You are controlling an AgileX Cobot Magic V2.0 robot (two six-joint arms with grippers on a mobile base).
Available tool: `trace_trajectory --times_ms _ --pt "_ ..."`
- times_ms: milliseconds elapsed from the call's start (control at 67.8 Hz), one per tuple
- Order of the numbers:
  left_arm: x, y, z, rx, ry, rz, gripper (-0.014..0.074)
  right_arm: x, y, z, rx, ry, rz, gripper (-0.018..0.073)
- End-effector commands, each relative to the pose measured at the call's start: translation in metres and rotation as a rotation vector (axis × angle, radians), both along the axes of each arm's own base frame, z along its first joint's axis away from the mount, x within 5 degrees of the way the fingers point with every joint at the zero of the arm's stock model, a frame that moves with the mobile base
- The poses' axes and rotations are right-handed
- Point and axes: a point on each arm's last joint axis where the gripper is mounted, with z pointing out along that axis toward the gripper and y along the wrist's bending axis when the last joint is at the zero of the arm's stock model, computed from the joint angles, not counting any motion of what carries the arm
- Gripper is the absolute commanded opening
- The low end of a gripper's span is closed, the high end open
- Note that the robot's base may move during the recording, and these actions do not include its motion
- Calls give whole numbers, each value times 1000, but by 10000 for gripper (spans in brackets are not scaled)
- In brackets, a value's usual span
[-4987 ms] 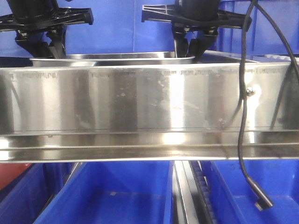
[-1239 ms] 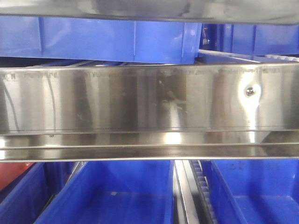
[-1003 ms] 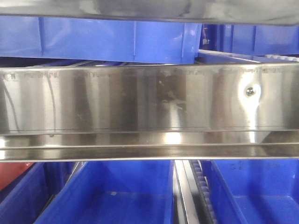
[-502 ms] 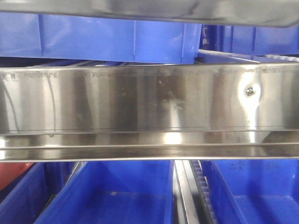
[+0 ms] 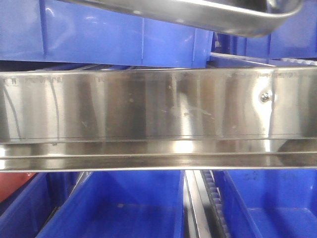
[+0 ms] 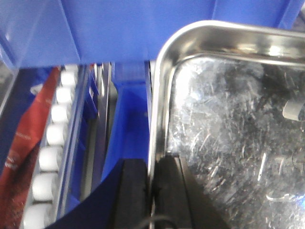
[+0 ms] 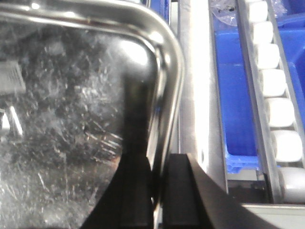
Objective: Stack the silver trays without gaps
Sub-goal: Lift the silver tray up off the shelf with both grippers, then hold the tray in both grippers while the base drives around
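One silver tray (image 5: 213,20) shows, tilted along the top of the front frame, its upper part cut off, above the one shelf rail (image 5: 158,106). Two claws hold it: left gripper (image 6: 151,191) and right gripper (image 7: 156,191) each pinch a side rim at their frame's bottom edge.

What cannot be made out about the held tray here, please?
- Front view: most of the tray is cut off by the top edge.
- Front view: the rail hides whatever lies behind it.
- Wrist views: the tray hides everything beneath it; the left tool and right tool are cropped by the bottom edge.
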Motion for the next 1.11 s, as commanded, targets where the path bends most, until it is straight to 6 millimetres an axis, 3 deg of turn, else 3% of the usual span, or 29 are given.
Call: trace_trajectory --times_ms 0,1092 --pt "2 0 8 5 -81 -15 -16 -1 1 6 24 -28 29 -15" --pt "3 -1 8 3 -88 -22 -16 2 12 12 125 -101 97 -15"
